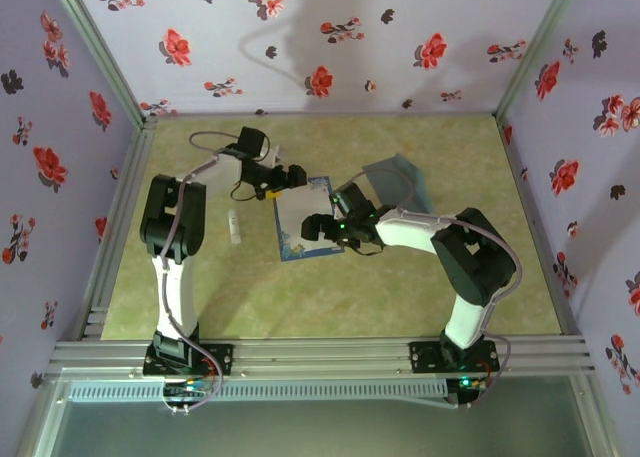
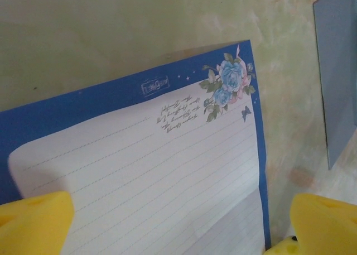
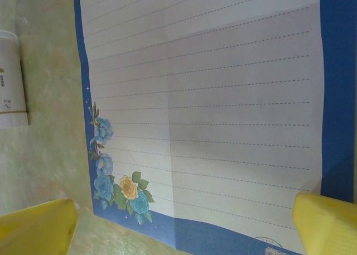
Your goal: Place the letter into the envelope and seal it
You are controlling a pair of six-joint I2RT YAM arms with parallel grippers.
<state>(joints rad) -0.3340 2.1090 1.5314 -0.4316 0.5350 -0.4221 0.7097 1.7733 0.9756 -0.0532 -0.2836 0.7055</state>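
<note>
Top view: hovering both arms over the letter [image 1: 298, 242], lying flat mid-table, with the left gripper [image 1: 287, 177] at its far edge and the right gripper [image 1: 318, 227] over its right side. Holding both pairs of jaws wide apart, gripping nothing. Noting the envelope [image 1: 400, 182] near the sheet's far-right corner and a white stick [image 1: 233, 227] off to its left, apart. Crowding two wrists over one sheet: risking an arm-to-arm knock if closing in together. Also risking a nudge to the envelope from the right forearm passing just beside it.

Left wrist: looking down on the letter [image 2: 167, 171] at its far-right corner, the one with the rose print, flat on the table [image 2: 111, 37]. Spreading the yellow pads [image 2: 33, 224] wide, with nothing between them. Catching the envelope [image 2: 337, 71] at the right, not touching the sheet. Risking a missed pinch here: dealing with thin flat paper offering no edge to get under. Likely scraping the tabletop or pushing the sheet along rather than lifting it.

Right wrist: looking at the near-left floral corner of the letter [image 3: 206, 99], showing fold creases. Spotting the white stick [image 3: 11, 82] just left of the border, not touching. Holding the pads [image 3: 329, 221] apart and empty. Risking crumpling along those creases if clamping hard, or shoving the sheet into the stick. Also risking a jam at the envelope mouth if feeding the sheet in unfolded or skewed.
</note>
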